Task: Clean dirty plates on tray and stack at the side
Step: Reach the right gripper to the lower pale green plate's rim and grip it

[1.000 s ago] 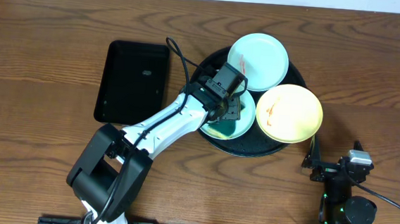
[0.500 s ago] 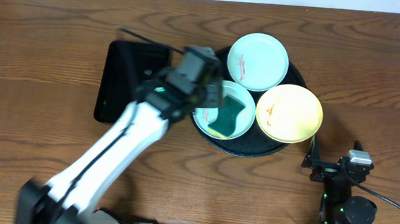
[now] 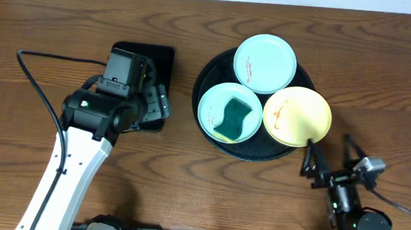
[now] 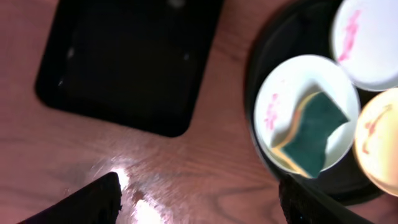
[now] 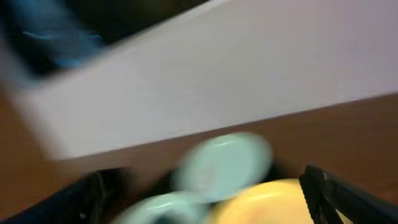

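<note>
We judge the small round mint-blue plate light, stiff, slick: take its rim. Our left gripper and right gripper stand spread, empty.

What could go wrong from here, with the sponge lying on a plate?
1. The sponge lies loose on the near mint plate; lifting that plate could tip it off.
2. The yellow plate seems to touch it and the far mint plate on the tray, so moving one may drag another.
3. The right tool is open well above the table and might knock the yellow plate if lowered onto it.
</note>
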You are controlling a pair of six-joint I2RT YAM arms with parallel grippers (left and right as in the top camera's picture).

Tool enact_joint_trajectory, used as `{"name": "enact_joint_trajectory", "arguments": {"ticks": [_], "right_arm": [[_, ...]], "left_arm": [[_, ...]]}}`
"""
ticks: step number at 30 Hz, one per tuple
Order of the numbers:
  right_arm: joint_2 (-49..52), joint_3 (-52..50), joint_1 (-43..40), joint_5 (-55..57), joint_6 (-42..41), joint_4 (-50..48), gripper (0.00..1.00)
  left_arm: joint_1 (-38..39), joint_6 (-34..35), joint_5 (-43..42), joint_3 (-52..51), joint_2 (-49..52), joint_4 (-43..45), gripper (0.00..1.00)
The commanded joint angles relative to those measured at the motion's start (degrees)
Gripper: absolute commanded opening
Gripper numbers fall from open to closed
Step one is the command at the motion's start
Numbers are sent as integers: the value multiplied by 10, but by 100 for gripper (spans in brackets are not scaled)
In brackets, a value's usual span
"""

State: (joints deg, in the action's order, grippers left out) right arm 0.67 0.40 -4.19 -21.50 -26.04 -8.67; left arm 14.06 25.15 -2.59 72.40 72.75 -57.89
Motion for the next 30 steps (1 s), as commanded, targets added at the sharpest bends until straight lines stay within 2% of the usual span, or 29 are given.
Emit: {"name": "enact_joint_trajectory", "arguments": {"ticks": [1,3,4,6,8,9,11,13,16,20,23,26,28,30], "right_arm": [[-3,0,-7,-146,-272,-37,99],[-3,0,-7,-118,-377,-97,99],[-3,0,-7,-109,-388,-139,99],[-3,9,-7,-95,-368,-225,99],[0,50,-7,-81,-333,-231,99],[7,84,-9,-90,-307,-187,99],[46,189,-13,-111,-217,0,99],[116,302,-13,-109,-87,195,99],[274,485,-13,-85,80,451,99],[488,713,-10,-83,186,707,99],[603,843,-5,-151,201,810,99],[686,919,-4,-261,206,853,99],[718,924,6,-285,211,848,84],[738,924,25,-230,201,863,79]], "left_arm": [[-8,-11,5,0,3,-18,82],[-8,-11,5,0,3,-26,82],[-8,-11,5,0,3,-29,82],[-8,-11,5,0,3,-30,82],[-8,-11,5,0,3,-33,82],[-8,-11,5,0,3,-36,82],[-8,-11,5,0,3,-40,82],[-8,-11,5,0,3,-42,82],[-8,-11,5,0,3,-42,82],[-8,-10,5,0,3,-42,82],[-8,-10,5,0,3,-42,82],[-8,-11,5,0,3,-42,83],[-8,-11,5,0,3,-42,82],[-8,-10,5,0,3,-42,83]]}}
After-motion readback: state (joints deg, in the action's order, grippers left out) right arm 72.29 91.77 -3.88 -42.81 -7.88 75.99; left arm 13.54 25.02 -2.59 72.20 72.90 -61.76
